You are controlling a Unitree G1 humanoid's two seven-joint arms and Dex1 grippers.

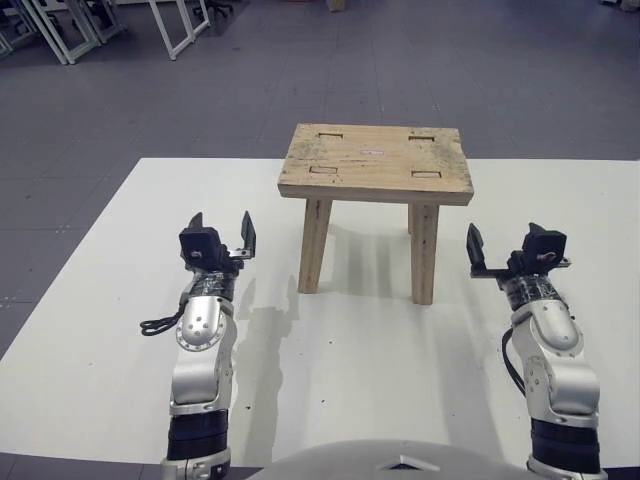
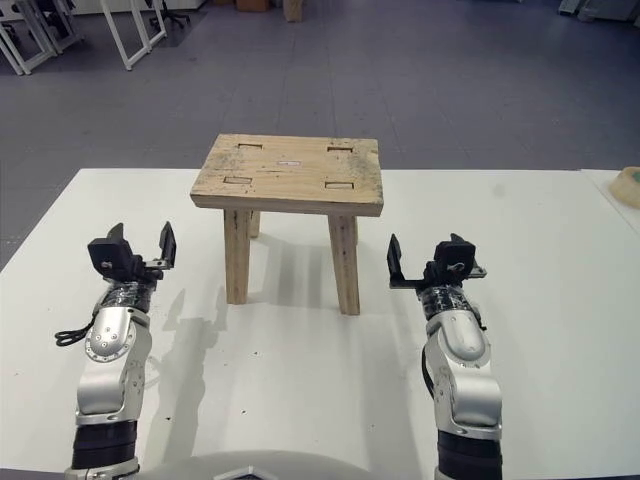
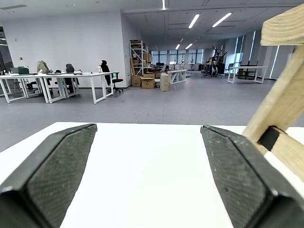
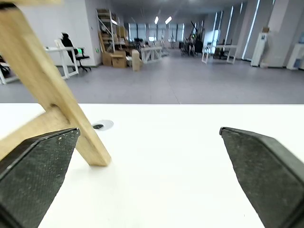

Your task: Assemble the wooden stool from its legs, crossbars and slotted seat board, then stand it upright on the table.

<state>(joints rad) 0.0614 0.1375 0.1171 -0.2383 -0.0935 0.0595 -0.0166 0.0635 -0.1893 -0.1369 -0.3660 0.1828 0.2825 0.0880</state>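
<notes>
You see the stool [image 1: 375, 165] standing upright, seat on top, on the white counter [image 1: 120, 300]. Your left jaws and right jaws both stand wide open, holding nothing, one on each side of it, not touching.

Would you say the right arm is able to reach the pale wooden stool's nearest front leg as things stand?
Probably yes: the open right gripper sits beside that wooden front leg, with only bare white table between them.
</notes>
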